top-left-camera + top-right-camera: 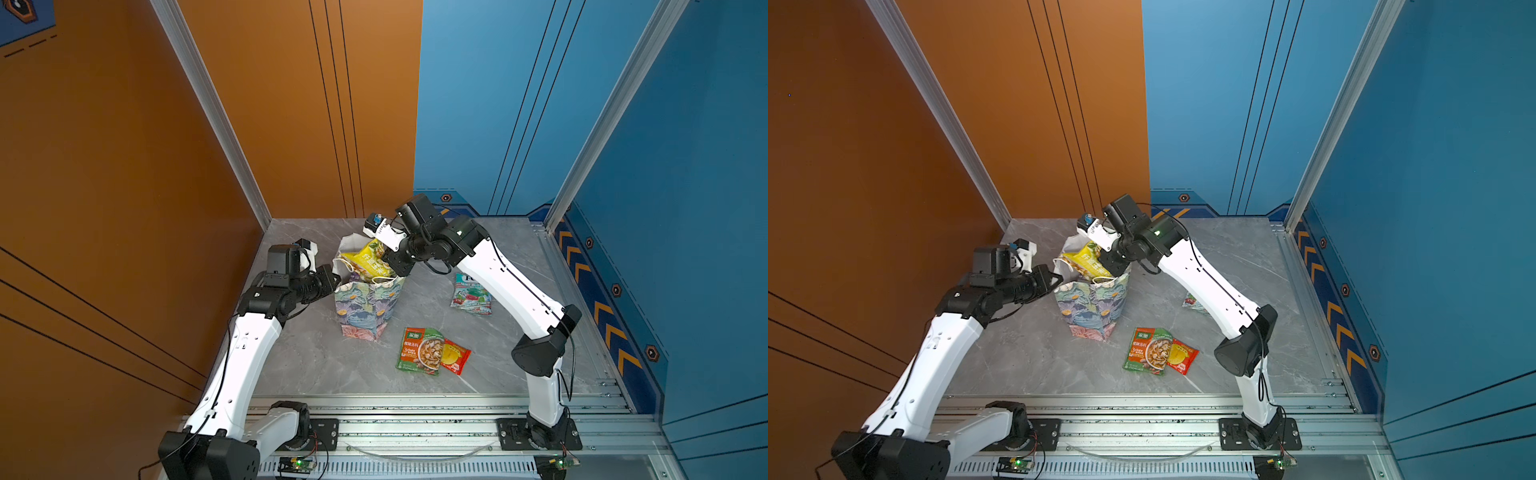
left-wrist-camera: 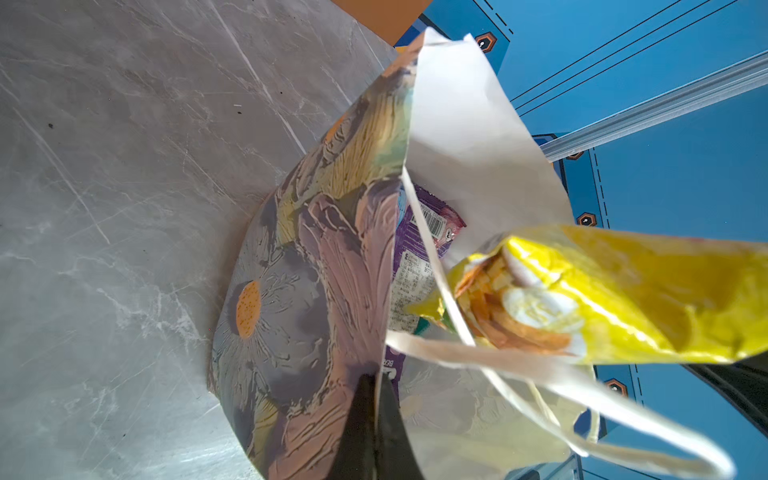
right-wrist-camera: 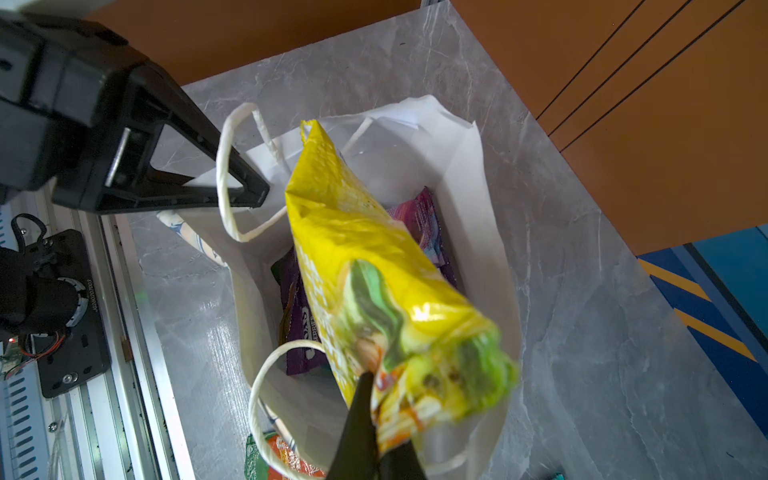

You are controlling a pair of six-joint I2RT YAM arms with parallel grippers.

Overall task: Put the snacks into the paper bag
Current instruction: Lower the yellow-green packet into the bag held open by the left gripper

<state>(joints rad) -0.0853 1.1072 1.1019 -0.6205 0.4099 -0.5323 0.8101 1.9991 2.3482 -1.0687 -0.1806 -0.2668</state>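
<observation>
The small floral-print paper gift bag (image 1: 368, 307) stands upright mid-way across the grey marble-look table (image 1: 316, 365), and the left wrist view shows the left gripper (image 2: 374, 382) pinched tight on its rim. The right gripper (image 3: 370, 386) is clamped on the end of a glossy yellow-green snack packet (image 3: 374, 257) angled into the bag's mouth, and the wrist views clearly reveal a purple candy packet (image 3: 301, 336) inside. In a top view, a green-orange sachet (image 1: 419, 351) touches a red sachet (image 1: 455, 355) on the table, with a teal packet (image 1: 471, 293) farther back.
</observation>
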